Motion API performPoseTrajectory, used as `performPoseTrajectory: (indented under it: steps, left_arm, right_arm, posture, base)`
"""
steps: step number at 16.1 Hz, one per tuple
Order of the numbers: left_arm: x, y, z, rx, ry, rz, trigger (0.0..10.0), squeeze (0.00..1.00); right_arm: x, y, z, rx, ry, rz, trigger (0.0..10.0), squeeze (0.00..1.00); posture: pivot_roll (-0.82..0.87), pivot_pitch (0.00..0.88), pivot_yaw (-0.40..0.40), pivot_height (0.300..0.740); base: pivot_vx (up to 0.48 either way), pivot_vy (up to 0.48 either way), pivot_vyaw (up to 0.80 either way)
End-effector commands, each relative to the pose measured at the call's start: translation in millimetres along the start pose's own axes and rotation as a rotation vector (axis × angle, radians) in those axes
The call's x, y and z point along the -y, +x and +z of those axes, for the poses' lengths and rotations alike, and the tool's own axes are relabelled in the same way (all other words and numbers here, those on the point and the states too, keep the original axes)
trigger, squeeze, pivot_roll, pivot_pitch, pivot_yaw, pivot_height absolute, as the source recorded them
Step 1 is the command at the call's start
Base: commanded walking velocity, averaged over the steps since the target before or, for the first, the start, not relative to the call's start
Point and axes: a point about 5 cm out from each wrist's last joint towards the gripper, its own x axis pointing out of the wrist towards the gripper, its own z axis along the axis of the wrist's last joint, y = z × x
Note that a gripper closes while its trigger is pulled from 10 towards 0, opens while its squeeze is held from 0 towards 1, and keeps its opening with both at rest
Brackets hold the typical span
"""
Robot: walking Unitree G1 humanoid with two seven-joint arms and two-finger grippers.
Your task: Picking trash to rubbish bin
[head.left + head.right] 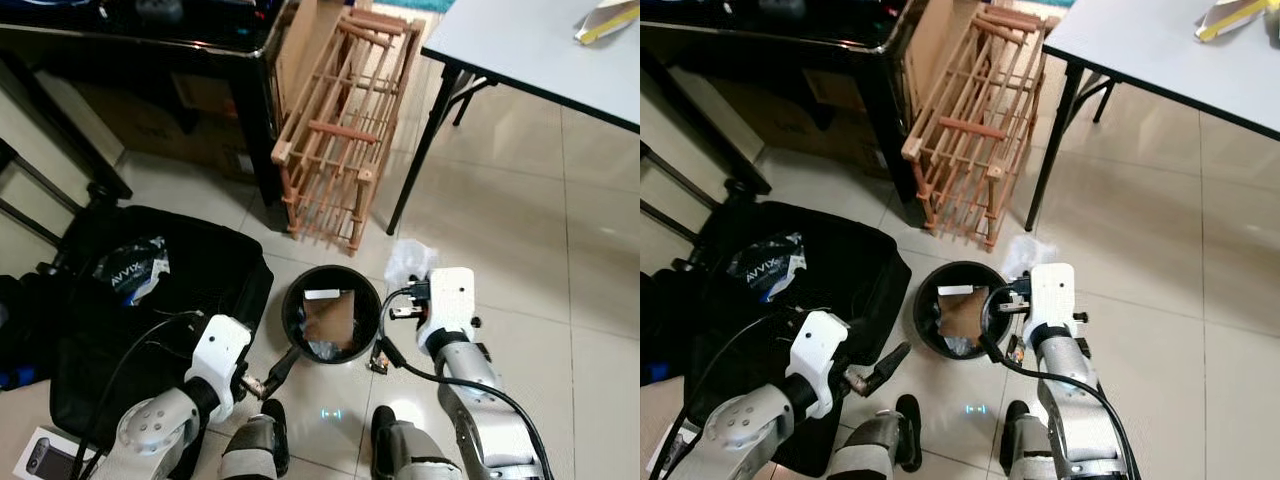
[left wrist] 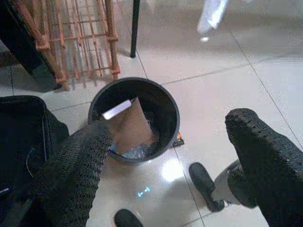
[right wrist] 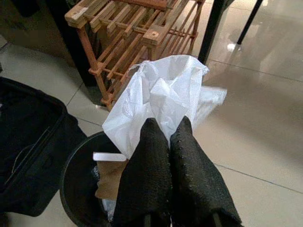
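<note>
A round black rubbish bin (image 1: 300,335) stands on the tiled floor just before me, with a piece of brown cardboard (image 1: 333,318) and some crumpled wrap inside. My right gripper (image 3: 165,130) is shut on a white plastic bag (image 3: 161,94), holding it just past the bin's right rim. From the head view the bag (image 1: 409,260) shows beyond my right wrist. My left gripper (image 2: 169,124) is open with nothing between its fingers. It hovers low at the bin's near left side (image 1: 280,368).
A wooden rack (image 1: 345,120) leans behind the bin beside a dark cabinet (image 1: 150,40). A white table (image 1: 540,45) and its black leg (image 1: 420,150) stand to the right. An open black suitcase (image 1: 200,270) lies to the left. A small scrap (image 1: 378,362) lies by the bin.
</note>
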Motion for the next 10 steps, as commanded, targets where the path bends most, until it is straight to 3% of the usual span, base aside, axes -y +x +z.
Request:
performPoseTrajectory:
  steps: [1, 6, 8, 10]
  left_arm:
    - [2.0, -5.0, -4.8, -0.027, 0.0, -0.01, 10.0, 0.0]
    - [8.8, -3.3, -5.0, -0.049, 0.001, -0.069, 10.0, 0.0]
    - [12.0, -4.1, -3.9, -0.061, -0.002, -0.097, 10.0, 0.0]
    - [17.8, 4.3, 2.2, -0.054, 0.009, -0.128, 10.0, 0.0]
  right_arm:
    - [-1.7, -3.9, -11.7, -0.052, 0.0, 0.003, 10.0, 0.0]
    - [0.2, -4.1, -43.6, -0.232, 0.045, 0.012, 10.0, 0.0]
    - [0.9, 0.3, -55.0, -0.297, 0.048, 0.027, 10.0, 0.0]
    - [-2.8, 11.4, -63.9, -0.368, 0.011, 0.077, 10.0, 0.0]
  posture:
    - [0.12, 0.369, 0.04, 0.74]
    - [0.11, 0.385, 0.038, 0.74]
    - [0.12, 0.405, 0.037, 0.74]
    - [0.13, 0.42, 0.033, 0.74]
  base:
    - [0.0, 0.0, 0.0]
    - [0.0, 0.0, 0.0]
    - [0.0, 0.0, 0.0]
    - [0.0, 0.0, 0.0]
